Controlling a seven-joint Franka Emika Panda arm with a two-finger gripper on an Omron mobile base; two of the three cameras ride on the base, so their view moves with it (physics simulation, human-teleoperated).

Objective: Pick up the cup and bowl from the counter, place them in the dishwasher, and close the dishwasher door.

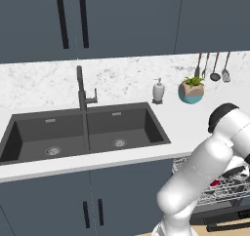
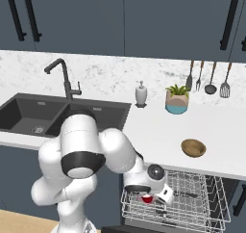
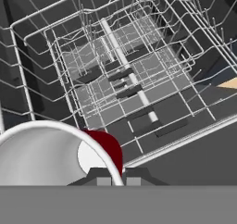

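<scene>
Cup (image 3: 46, 156) first: its pale rim sits pinched between the fingers of the gripper (image 3: 118, 179), the jaws drawn together on the wall so the cup hangs just beside the tips, with a dark red outside face showing next to them. Gripping by the rim leaves the body free to go down among the wires. Directly ahead of the gripper lies the silver rack (image 3: 125, 79) of the dishwasher (image 2: 192, 198), pulled out under the edge of the counter (image 2: 163, 131); the hand is low over the rack's near left corner, seemingly so the cup can be lowered into a free bay. Whether it already touches the wires I cannot tell. Above and to the right of the gripper, well apart from it, the bowl (image 2: 193, 148) waits on the counter, not yet collected. The rack being out suggests the door is down, though its panel is hard to make out.
</scene>
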